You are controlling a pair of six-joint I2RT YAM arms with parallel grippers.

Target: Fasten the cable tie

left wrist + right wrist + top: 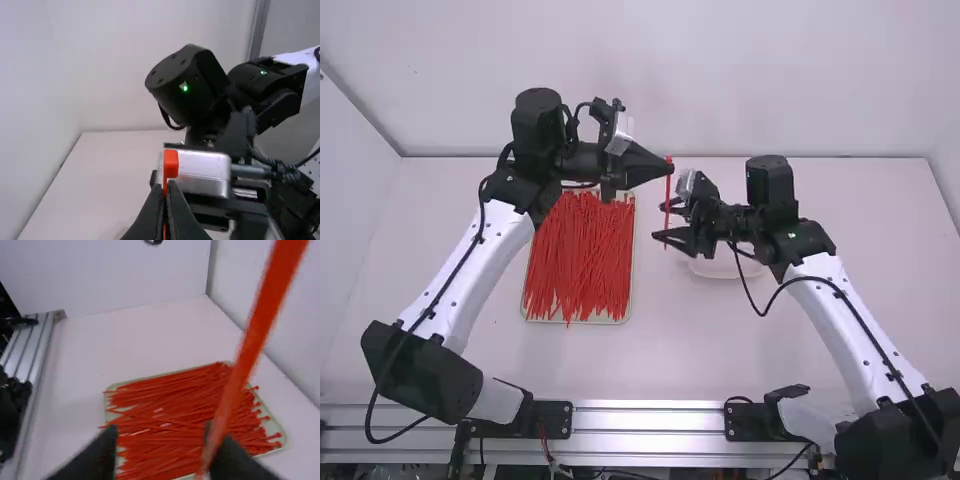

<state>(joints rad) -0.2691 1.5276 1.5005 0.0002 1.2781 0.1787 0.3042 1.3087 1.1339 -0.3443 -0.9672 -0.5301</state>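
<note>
Just right of the tray (629, 300) of spare ties (582, 255): left end effector (663, 172) clamped below the head of one upright tie (667, 195); right end effector (668, 228), fingers apart, around its tail. Tie picked, unlooped; threading remains.

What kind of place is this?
Probably a robot lab bench: the left arm and right arm stand on a metal rail at a white table with plain walls around it, and a tray holds red cable ties to practise on.
</note>
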